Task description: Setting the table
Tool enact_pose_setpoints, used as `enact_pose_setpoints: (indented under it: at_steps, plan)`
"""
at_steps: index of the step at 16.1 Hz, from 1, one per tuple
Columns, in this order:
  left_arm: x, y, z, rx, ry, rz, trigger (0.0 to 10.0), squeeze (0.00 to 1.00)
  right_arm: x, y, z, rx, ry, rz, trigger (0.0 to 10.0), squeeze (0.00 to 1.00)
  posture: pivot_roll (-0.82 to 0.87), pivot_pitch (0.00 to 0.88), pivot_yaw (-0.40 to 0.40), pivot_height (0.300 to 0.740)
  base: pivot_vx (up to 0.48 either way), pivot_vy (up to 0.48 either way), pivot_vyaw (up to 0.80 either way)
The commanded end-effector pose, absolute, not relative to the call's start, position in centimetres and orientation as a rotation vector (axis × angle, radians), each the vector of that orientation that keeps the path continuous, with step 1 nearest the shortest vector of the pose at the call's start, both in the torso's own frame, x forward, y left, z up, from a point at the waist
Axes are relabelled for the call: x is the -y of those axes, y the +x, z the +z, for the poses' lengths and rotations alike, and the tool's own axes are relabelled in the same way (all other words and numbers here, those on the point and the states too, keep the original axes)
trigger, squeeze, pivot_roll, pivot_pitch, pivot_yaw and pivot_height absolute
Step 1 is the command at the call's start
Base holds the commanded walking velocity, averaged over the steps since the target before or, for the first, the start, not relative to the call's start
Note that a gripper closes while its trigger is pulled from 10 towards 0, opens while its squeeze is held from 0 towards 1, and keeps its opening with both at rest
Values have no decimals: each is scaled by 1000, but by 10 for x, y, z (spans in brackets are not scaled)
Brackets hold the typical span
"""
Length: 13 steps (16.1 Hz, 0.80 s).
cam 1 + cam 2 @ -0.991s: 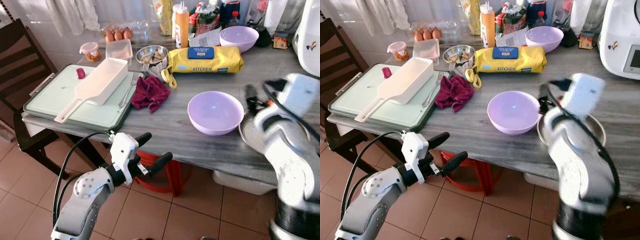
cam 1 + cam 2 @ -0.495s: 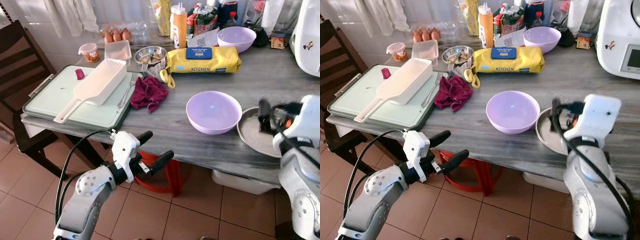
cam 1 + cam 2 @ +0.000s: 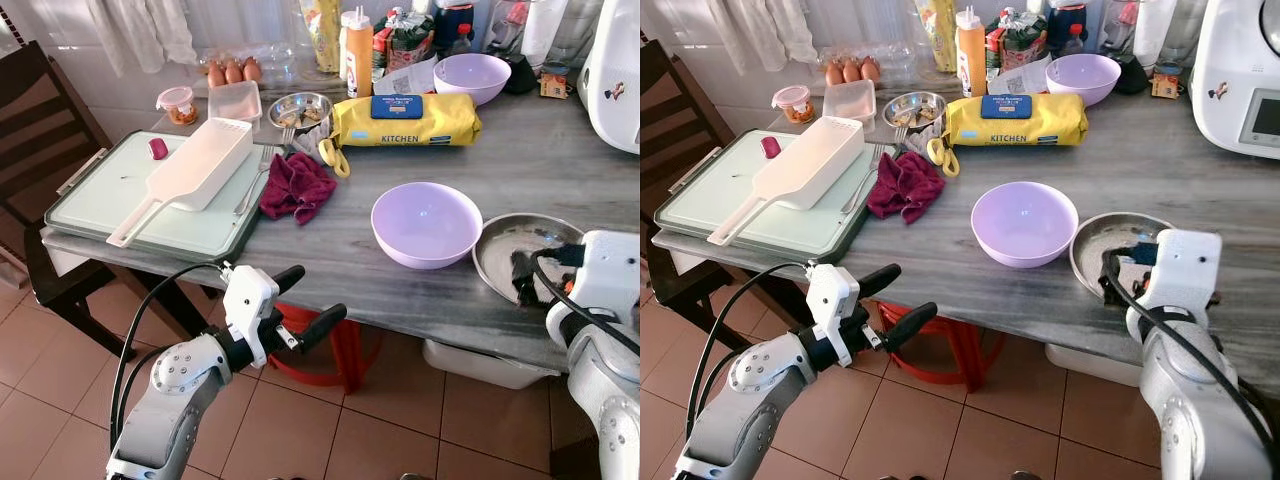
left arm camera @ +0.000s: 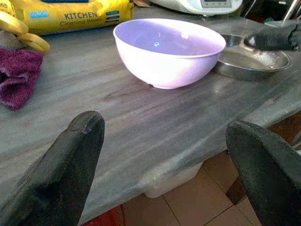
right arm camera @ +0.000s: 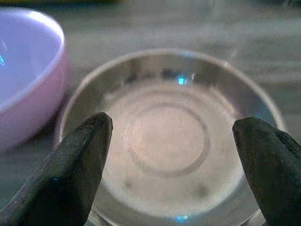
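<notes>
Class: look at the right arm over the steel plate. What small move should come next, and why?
Probably lower the right pincer a little and close on the near rim of the steel plate. Its fingers are open and straddle the plate, which lies on the table beside the purple bowl, not yet gripped.

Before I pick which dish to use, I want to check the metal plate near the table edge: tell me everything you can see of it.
The metal plate is round, shallow and silvery, with a raised rim and a faint ring pressed into its flat middle. It looks empty and a little smudged. It lies flat on the grey table near the front edge, close beside the lilac bowl. The right gripper, open, hovers over its near rim.
</notes>
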<state>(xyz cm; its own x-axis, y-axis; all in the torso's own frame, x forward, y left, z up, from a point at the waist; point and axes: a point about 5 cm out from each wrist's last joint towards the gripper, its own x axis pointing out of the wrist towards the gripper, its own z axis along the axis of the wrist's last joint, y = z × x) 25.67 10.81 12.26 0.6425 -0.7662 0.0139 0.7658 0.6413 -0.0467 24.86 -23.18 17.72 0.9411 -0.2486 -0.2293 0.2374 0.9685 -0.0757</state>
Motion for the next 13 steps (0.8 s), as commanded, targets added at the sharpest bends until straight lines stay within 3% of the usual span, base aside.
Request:
enact_pose_setpoints:
  at_steps: [1, 13]
  plan:
    - [-114, 256, 124, -10, -40, -862, 10000, 0, 234, 249, 172, -293, -64, -237, 10000, 0, -210, 137, 113, 740, 0, 0, 0]
    - [-117, 248, 122, -40, -34, -858, 10000, 0, 248, 270, 172, -471, -35, -138, 10000, 0, -189, 166, 101, 740, 0, 0, 0]
